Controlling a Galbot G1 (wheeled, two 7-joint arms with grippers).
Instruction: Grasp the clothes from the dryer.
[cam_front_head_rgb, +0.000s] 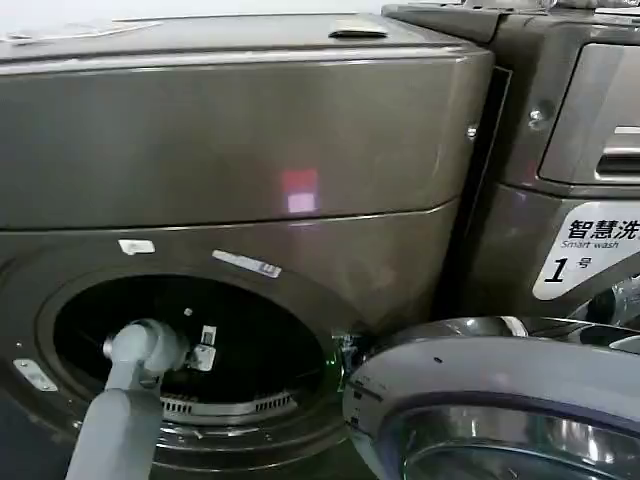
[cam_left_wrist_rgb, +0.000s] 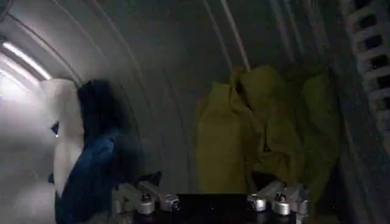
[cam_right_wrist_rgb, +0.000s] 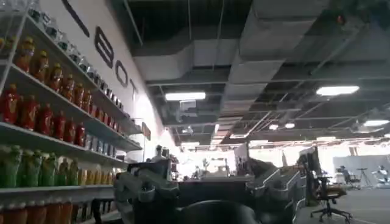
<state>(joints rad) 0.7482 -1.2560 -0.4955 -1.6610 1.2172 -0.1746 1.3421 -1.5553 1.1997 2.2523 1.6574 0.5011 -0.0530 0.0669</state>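
**A:** Where's your left arm right now?

**B:** Your left arm (cam_front_head_rgb: 125, 400) reaches up from the lower left and goes in through the round porthole of the dryer (cam_front_head_rgb: 240, 150), the big bronze-grey machine with the flat front. Its door (cam_front_head_rgb: 500, 400) hangs swung open at the lower right. Your left gripper (cam_left_wrist_rgb: 210, 204) is inside the drum, jaws spread wide with nothing between them; in the left wrist view you can see one fingertip on each side of the dark gap, neither touching cloth.

**A:** And the clothes?

**B:** Both lie against the ribbed drum wall (cam_left_wrist_rgb: 164, 73), beyond your gripper. The yellow-green cloth (cam_left_wrist_rgb: 256, 134) is a crumpled, bunched heap with deep folds, standing up along the wall, more in line with one finger than the other. The navy cloth (cam_left_wrist_rgb: 97, 164) sits apart from it, beside the other finger; it is dark blue, rumpled, with a brighter blue fold low down and a broad white edge (cam_left_wrist_rgb: 64, 134) along its outer side. A bare strip of drum separates the two pieces.

**A:** What about your right arm?

**B:** Your right gripper (cam_right_wrist_rgb: 210, 192) is well away from the dryer, pointed out into the room towards shelves of bottled drinks (cam_right_wrist_rgb: 49, 122) and the ceiling lights. Its fingers stand apart, holding nothing.

**A:** Anything beside the dryer?

**B:** A second machine (cam_front_head_rgb: 570, 150) stands at the right, carrying a white "1" sticker (cam_front_head_rgb: 590, 250).
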